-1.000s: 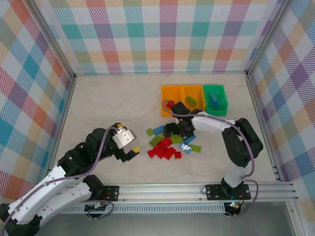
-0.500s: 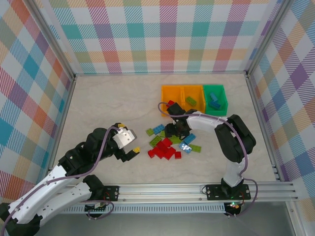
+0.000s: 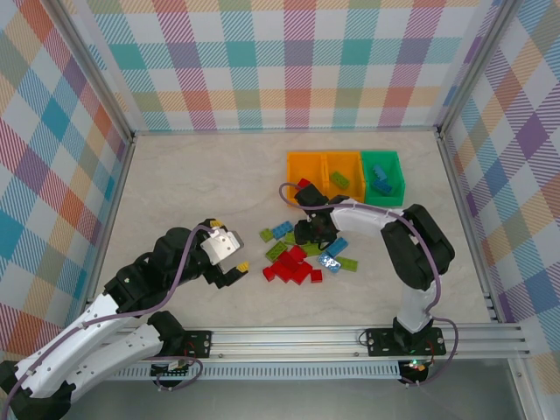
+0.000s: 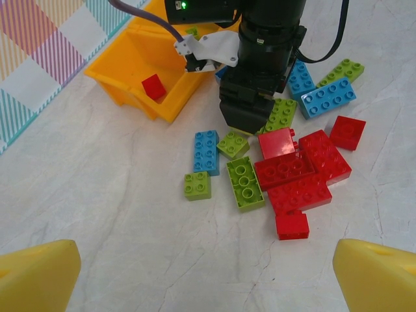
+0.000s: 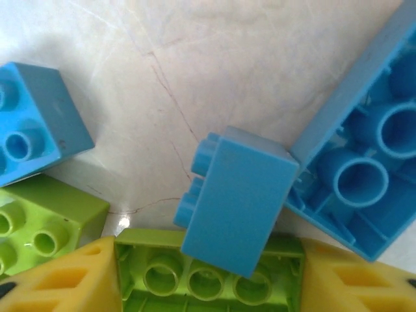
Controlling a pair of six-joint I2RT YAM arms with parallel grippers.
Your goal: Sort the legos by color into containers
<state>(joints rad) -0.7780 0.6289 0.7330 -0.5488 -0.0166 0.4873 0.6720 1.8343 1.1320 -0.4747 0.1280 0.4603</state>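
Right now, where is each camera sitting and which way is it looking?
Top external: high above and behind the arms, looking down at the table; both arms show, left gripper and right gripper.
Left wrist: high above the table on the left arm, looking across at the brick pile and an orange bin; left fingertips at the bottom corners.
Right wrist: close above the pile, looking down; the right fingertips flank a lime green brick.
Shared: top and left wrist views both show the right gripper over the pile.
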